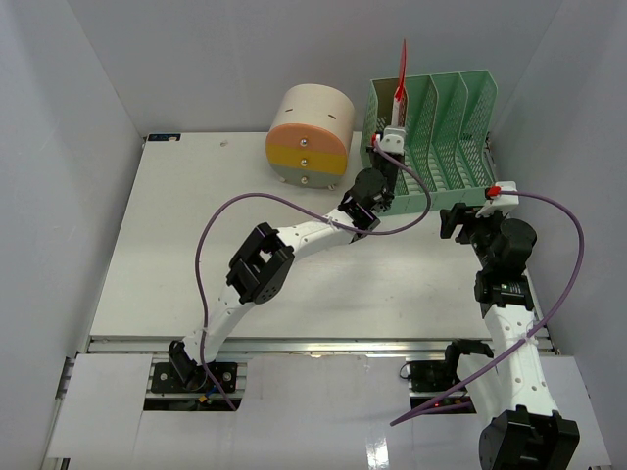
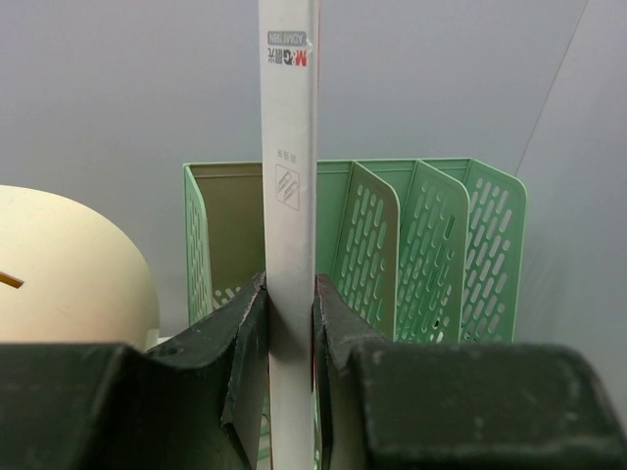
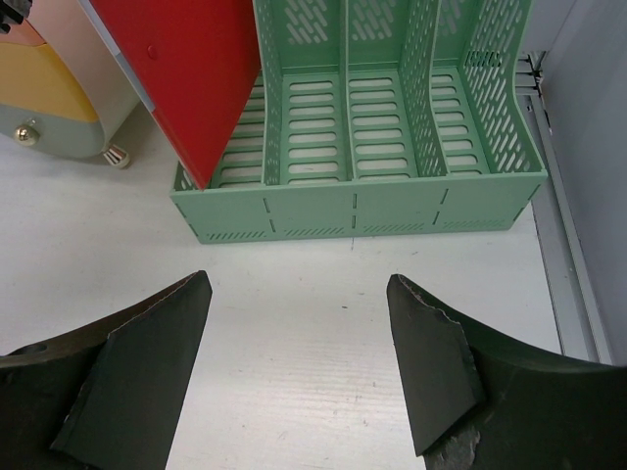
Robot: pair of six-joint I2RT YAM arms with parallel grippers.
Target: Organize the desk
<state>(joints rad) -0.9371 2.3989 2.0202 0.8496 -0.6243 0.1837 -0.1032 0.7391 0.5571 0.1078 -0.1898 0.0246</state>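
**Red folder gripped at the rack**

The desk (image 1: 294, 284) fills the centre of the top view. At its upper right stands the green file rack (image 1: 441, 137), with a round cream drawer unit (image 1: 312, 137) to its left. The left gripper (image 2: 291, 323) clamps the red folder (image 3: 186, 78), whose lower corner sits in the rack's leftmost slot. The right gripper (image 3: 299, 362) gapes wide and empty.

The left arm (image 1: 294, 238) and right arm (image 1: 513, 345) share white tubular links dotted with small dark screws, joined by chunky black joint housings. A thin purple cable (image 1: 209, 238) runs along each. The left gripper (image 2: 291, 328) and right gripper (image 3: 299, 362) have matte black wedge-shaped fingers (image 3: 147, 382), chipped at the edges.
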